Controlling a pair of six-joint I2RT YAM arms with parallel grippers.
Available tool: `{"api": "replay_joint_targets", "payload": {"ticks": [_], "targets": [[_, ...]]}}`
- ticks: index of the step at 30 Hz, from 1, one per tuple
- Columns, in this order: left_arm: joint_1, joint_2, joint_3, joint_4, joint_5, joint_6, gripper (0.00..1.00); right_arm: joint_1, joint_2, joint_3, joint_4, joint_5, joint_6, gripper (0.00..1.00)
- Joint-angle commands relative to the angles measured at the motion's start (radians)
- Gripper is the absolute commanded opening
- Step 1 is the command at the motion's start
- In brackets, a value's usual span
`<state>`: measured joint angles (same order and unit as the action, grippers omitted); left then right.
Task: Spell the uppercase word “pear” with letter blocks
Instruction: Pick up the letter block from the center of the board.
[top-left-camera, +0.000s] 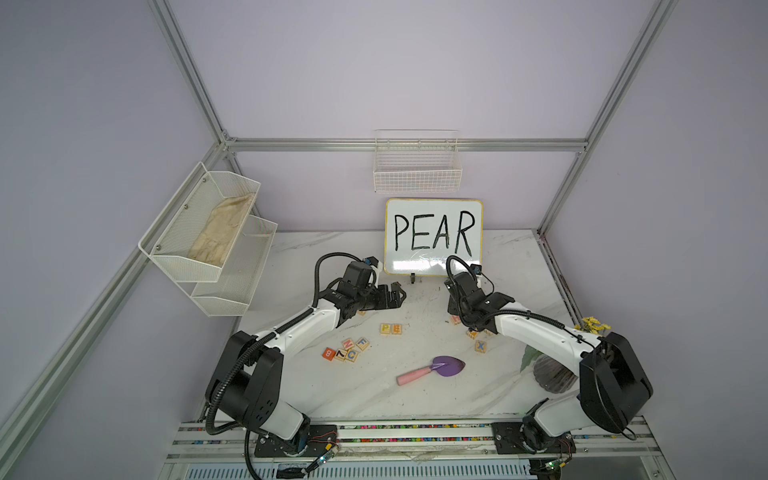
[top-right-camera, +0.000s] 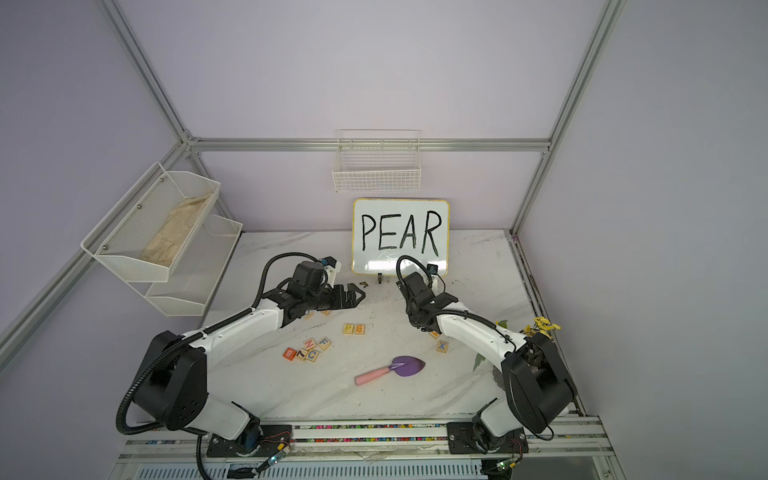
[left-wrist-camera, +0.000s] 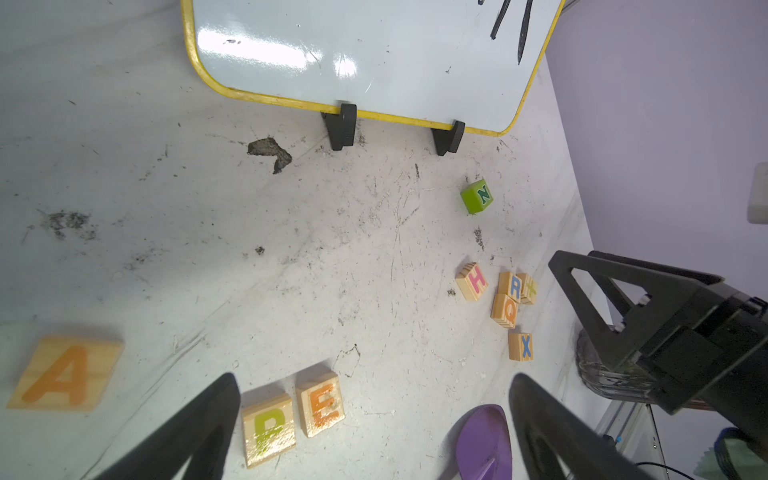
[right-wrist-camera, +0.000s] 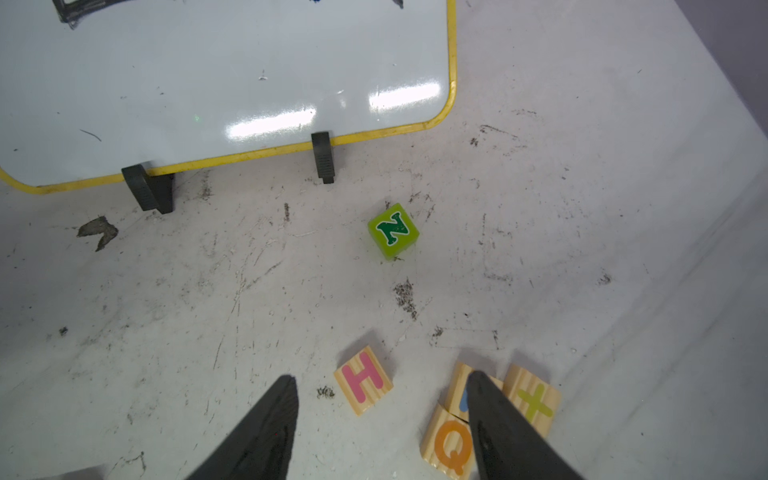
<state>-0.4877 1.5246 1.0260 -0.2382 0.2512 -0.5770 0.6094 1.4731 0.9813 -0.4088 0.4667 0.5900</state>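
Right hand (right-wrist-camera: 380, 376) spread, finger over R block (right-wrist-camera: 456, 390); left hand (left-wrist-camera: 374, 376) spread, empty.

walls: pale lilac panels (top-left-camera: 415, 62) | frame: silver aluminium rails (top-left-camera: 311, 145) | table: white marbled top (top-left-camera: 353, 395) | storage: white wire basket (top-left-camera: 417, 178), white mesh two-tier shelf (top-left-camera: 245, 270)

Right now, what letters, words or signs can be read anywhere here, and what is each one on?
"PEAR": whiteboard, black marker.
"P": P block.
"E": E block, beside it.
"A": A block.
"R": R block.
"H": H block.
"Q": Q block.
"+": plus block.
"X": X block.
"N": green cube.
"B": orange cube.
"N": N block, wooden.
"F": F block.
"C": C block.
Black-marked block: too small to read.
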Motion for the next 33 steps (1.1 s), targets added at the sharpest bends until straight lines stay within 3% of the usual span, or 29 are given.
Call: {"api": "replay_joint_targets", "payload": {"ticks": [1, 12, 21, 26, 33], "targets": [[-0.013, 0.004, 0.131, -0.040, -0.070, 0.044, 1.00, -0.019, -0.029, -0.018, -0.010, -0.003, -0.014, 0.68], [-0.025, 0.022, 0.174, -0.190, -0.277, 0.031, 1.00, -0.028, -0.033, -0.044, 0.028, -0.044, -0.017, 0.68], [0.000, -0.015, 0.143, -0.277, -0.430, 0.044, 1.00, -0.012, 0.091, 0.038, 0.082, -0.151, 0.013, 0.63], [0.025, 0.005, 0.141, -0.307, -0.430, 0.136, 1.00, 0.064, 0.171, 0.120, 0.111, -0.155, -0.001, 0.63], [0.026, 0.160, 0.263, -0.456, -0.552, 0.248, 0.95, 0.148, 0.273, 0.211, 0.160, -0.202, -0.019, 0.63]]}}
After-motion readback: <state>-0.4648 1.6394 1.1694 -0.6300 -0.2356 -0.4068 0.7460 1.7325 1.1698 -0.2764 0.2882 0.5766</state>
